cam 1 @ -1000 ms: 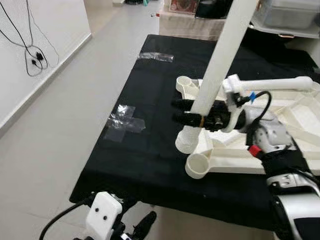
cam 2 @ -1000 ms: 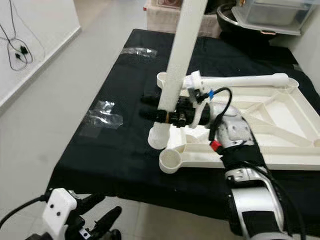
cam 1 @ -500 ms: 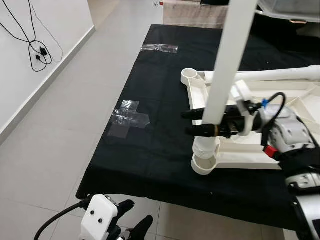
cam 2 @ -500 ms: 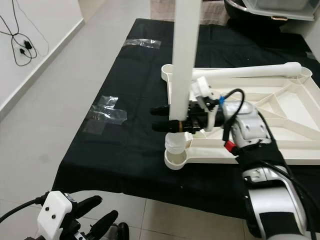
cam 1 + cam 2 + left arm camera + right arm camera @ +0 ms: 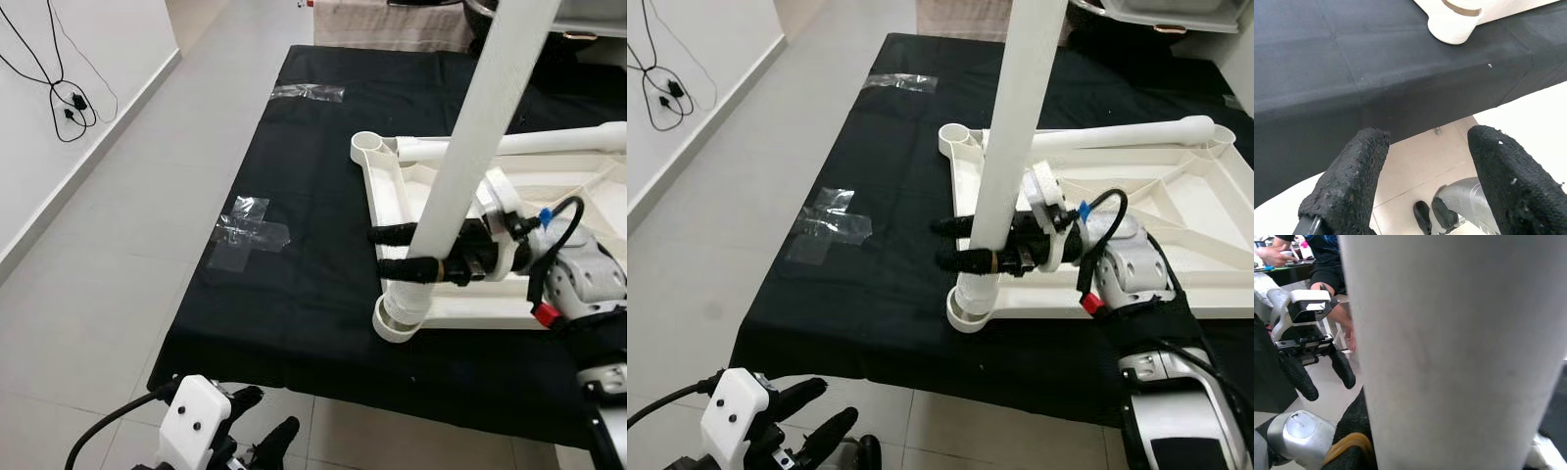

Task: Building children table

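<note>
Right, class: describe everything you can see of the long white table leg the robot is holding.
The long white cylindrical table leg looks like smooth matt plastic. It stands tilted, its top leaning away to the robot's right. Its ribbed lower end sits in the near corner socket of the upturned white plastic tabletop. The right gripper clamps it just above that socket.

A broad white table leg (image 5: 1459,347) stands close across the right wrist view. Beside it the left gripper (image 5: 1317,374) hangs with its two black fingers (image 5: 1298,377) apart. Behind sits a person (image 5: 1327,269), a hand (image 5: 1273,255) on a dark desk (image 5: 1283,274)
</note>
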### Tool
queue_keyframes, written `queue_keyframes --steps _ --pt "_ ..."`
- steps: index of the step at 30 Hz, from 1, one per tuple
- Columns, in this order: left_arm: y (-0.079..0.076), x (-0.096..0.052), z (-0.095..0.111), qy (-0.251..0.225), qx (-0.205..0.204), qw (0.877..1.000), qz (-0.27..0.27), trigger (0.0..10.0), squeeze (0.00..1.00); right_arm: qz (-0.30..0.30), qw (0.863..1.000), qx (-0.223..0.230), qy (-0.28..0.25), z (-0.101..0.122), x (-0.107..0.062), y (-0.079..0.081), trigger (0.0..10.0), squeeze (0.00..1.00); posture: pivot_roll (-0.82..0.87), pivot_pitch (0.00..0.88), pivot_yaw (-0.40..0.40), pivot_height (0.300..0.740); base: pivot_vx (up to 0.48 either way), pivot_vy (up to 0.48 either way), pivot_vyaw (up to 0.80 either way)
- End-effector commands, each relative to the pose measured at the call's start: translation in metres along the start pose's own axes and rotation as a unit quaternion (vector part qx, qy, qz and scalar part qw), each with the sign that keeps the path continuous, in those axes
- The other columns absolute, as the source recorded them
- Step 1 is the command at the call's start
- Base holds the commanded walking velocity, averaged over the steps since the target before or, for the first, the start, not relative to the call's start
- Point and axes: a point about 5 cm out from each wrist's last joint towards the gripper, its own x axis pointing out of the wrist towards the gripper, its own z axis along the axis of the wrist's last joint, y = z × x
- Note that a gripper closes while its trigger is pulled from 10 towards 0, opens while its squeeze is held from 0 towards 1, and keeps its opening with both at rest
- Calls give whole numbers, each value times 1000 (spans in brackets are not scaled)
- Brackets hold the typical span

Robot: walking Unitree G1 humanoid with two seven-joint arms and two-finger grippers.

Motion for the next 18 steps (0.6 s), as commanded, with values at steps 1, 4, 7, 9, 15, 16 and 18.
queue_keyframes --steps 1,4,7,9,15,16,18 --pt "1 -2 -2 9 -2 1000 -3 10000 0 25 999 25 1 -10 3 6 10000 0 238 220 -28 740 0 0 0" --pt "1 -2 1 -2 9 1000 -2 10000 0 40 999 28 2 -13 8 10 10000 0 233 217 -28 740 0 0 0" --pt "1 0 4 -14 17 1000 5 10000 0 54 998 34 1 -17 15 13 10000 0 235 217 -32 740 0 0 0" --pt "2 1 5 -16 18 1000 7 10000 0 59 998 37 -4 -18 19 14 10000 0 238 219 -31 740 0 0 0" --pt "2 0 4 -15 20 1000 10 10000 0 57 998 26 -12 -22 29 10 10000 0 239 217 -32 740 0 0 0" --pt "2 0 5 -15 21 1000 10 10000 0 52 998 24 -14 -23 31 9 10000 0 239 217 -32 740 0 0 0" --pt "2 0 5 -15 21 1000 9 10000 0 49 998 22 -15 -23 32 7 10000 0 241 218 -33 740 0 0 0"
